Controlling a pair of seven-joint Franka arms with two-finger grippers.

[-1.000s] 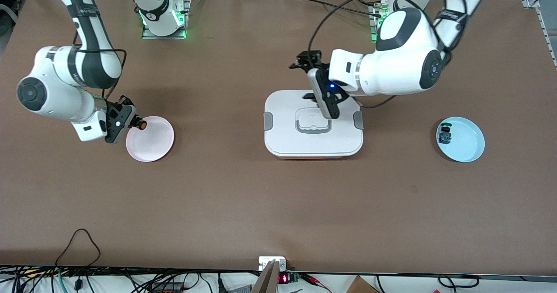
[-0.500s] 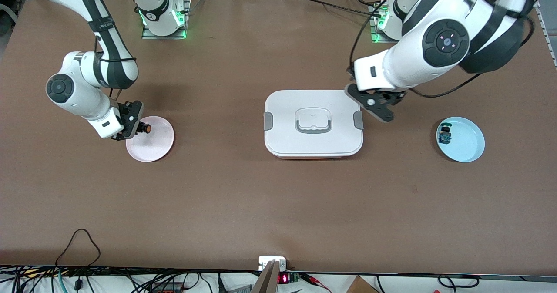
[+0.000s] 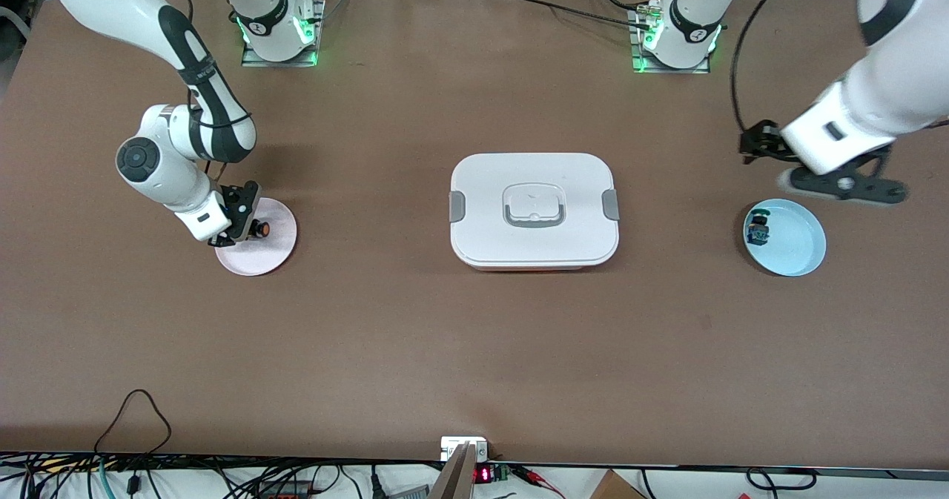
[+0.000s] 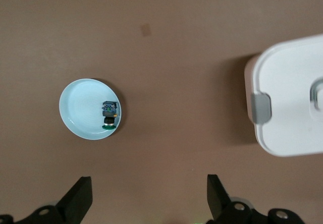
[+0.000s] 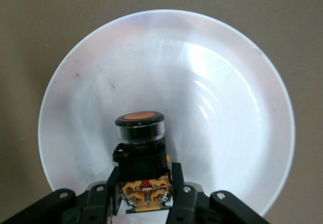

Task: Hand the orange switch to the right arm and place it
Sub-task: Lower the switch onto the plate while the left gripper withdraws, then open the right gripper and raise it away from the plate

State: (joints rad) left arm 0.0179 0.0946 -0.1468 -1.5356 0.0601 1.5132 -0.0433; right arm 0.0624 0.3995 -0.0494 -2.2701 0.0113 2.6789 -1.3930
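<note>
Brown table [image 3: 474, 351] — pink plate [image 3: 268, 250] mid-left of frame, white lidded box [image 3: 534, 210] at centre, pale-blue plate [image 3: 793, 243] mid-right.

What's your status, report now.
Right end effector shut on orange switch over pink plate. Left end effector open, near blue plate. Nothing blocking.

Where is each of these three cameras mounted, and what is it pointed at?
Front view: high across the table, facing both arms; white lidded box mid-table.
Left wrist view: on the left arm, looking down past the open left gripper at the blue plate.
Right wrist view: on the right arm; right gripper holds the orange switch over the pink plate.
Shared: both plates appear in the front view.
</note>
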